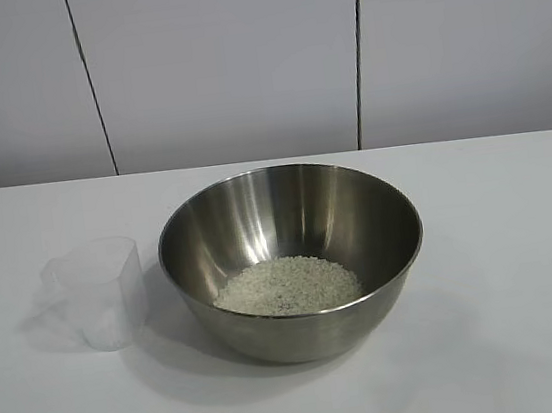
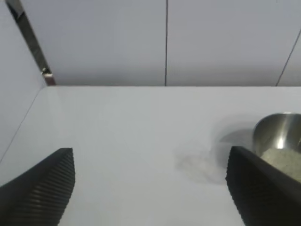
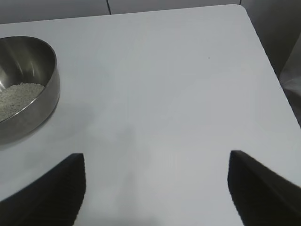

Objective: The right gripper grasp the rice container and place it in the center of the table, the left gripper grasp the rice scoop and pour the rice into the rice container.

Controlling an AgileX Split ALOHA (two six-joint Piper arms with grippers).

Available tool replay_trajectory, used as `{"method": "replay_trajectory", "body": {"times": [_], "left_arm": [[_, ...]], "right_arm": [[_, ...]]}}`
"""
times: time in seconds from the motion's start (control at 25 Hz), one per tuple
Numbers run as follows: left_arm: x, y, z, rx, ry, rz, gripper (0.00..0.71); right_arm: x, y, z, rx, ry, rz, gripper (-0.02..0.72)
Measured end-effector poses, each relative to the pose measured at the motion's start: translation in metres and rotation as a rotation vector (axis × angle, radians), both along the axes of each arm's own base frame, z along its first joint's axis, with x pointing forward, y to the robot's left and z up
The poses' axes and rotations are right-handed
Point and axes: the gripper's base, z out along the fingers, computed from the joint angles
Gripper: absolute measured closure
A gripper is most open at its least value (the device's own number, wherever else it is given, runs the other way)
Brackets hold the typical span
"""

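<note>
The rice container (image 1: 256,209), a large steel bowl, stands in the middle of the white table (image 1: 514,338) with a mound of rice (image 1: 286,286) in its bottom. The rice scoop (image 1: 100,289), a clear plastic cup, stands upright and looks empty just left of the bowl. Neither arm shows in the exterior view. My left gripper (image 2: 150,150) is open over bare table with nothing between its fingers, and the bowl (image 2: 277,129) lies beyond one fingertip. My right gripper (image 3: 156,154) is also open and empty, well away from the bowl (image 3: 33,113) and its rice (image 3: 16,96).
A pale panelled wall (image 1: 228,61) runs behind the table. The right wrist view shows the table's rounded corner (image 3: 240,7) and side edge. A faint smudge-like shape (image 2: 197,165) lies on the table near the bowl in the left wrist view.
</note>
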Motion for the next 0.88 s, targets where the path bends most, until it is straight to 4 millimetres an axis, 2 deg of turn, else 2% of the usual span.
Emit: {"method": "replay_trajectory", "body": {"times": [0.12, 0.32, 0.56, 0.88], "left_arm": [[0.000, 0.000, -0.023, -0.004, 0.022, 0.003, 0.077], [0.008, -0.005, -0.045, -0.013, 0.098, -0.040, 0.077], [0.008, -0.007, -0.046, 0.084, 0.098, -0.112, 0.077], [0.007, -0.006, -0.046, 0.096, 0.090, -0.118, 0.077]], "right_arm": [[0.000, 0.000, 0.000, 0.000, 0.000, 0.000, 0.136], [0.000, 0.000, 0.000, 0.000, 0.000, 0.000, 0.136], [0.000, 0.000, 0.000, 0.000, 0.000, 0.000, 0.136], [0.000, 0.000, 0.000, 0.000, 0.000, 0.000, 0.136]]}}
